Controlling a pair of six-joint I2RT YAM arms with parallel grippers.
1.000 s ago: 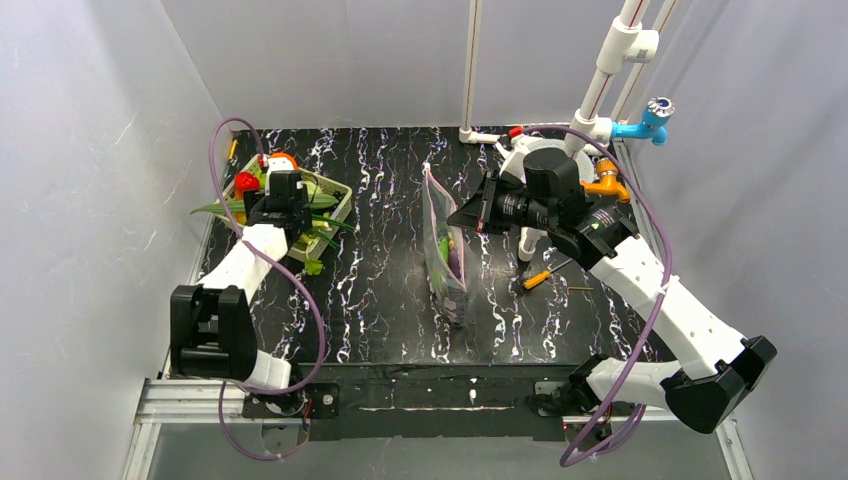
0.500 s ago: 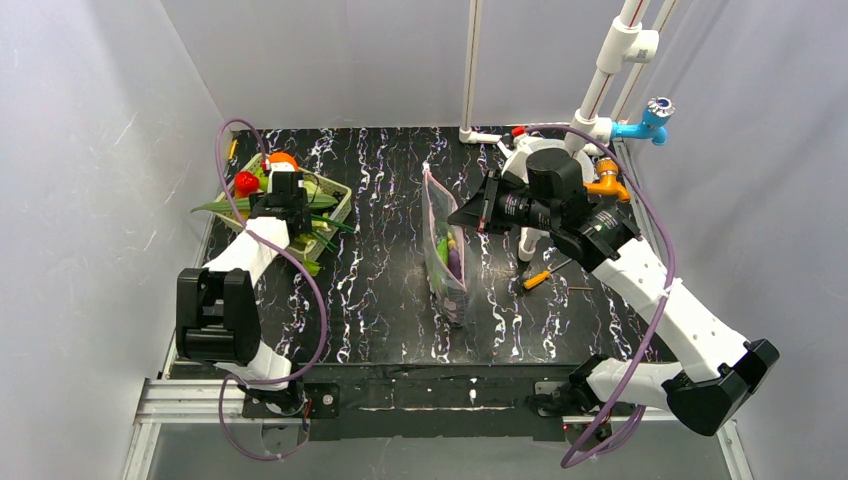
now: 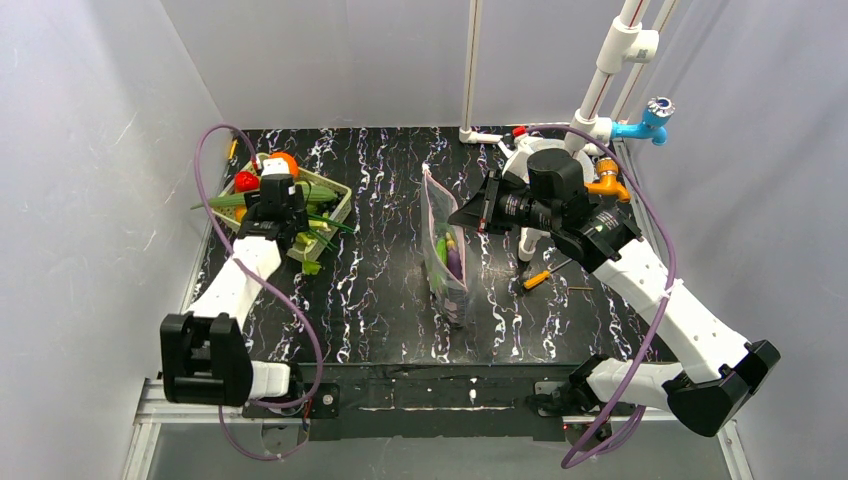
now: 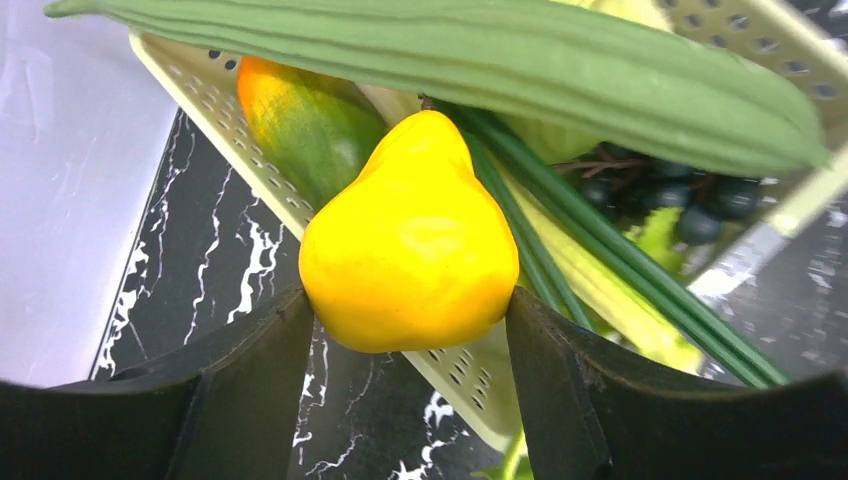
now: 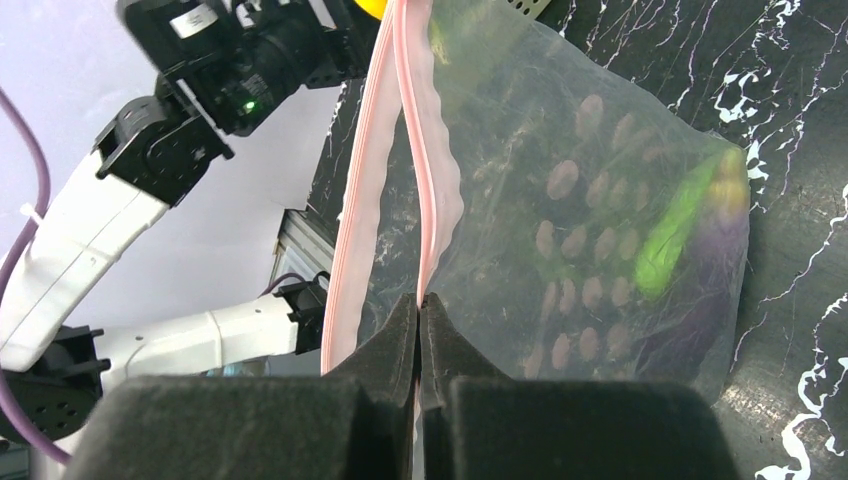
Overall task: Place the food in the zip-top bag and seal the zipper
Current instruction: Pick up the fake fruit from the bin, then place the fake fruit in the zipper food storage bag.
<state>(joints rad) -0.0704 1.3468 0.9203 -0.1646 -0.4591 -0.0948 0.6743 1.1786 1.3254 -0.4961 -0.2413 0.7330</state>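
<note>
Status: zip-top bag [image 5: 600, 200] part-filled and unsealed, mouth pinched by my right end effector [image 5: 420, 310]; left end effector [image 4: 408, 305] straddles yellow pear [image 4: 410, 230], grip unclear.

Left jaws hang over the basket [image 3: 340, 205]; right jaws hold the zip-top bag [image 3: 445, 270] upright.

My left gripper [image 4: 408, 300] has the pear [image 4: 405, 235] filling its gap, a long green pod [image 4: 450, 70] lying across just above and the basket [image 4: 465, 380] wall beneath, while bare desk [image 3: 380, 270] lies open from there to the bag [image 3: 447, 265], pinched upright by my right gripper [image 5: 420, 300].
</note>
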